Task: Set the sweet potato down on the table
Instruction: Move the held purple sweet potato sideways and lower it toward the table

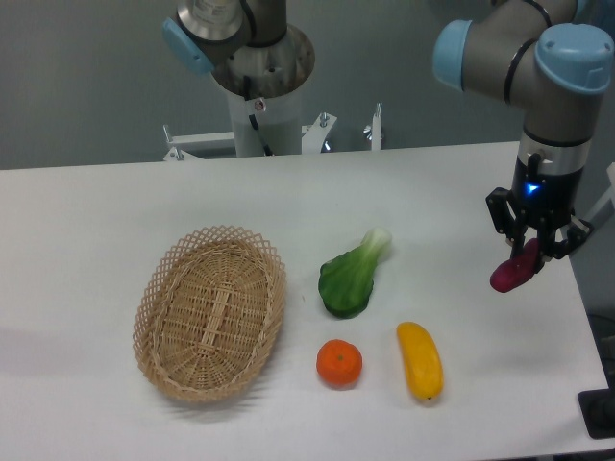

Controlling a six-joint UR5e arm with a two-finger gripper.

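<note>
Hand (534, 252): mine, clamped on the sweet potato (515, 270).
Axis: tuber tilted, free end toward 7 o'clock.
Desk (96, 202): bare patch directly beneath.

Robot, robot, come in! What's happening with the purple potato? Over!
Pincer shut on sweet potato, near table's right edge. Not released yet. Nothing in the way below.
</note>
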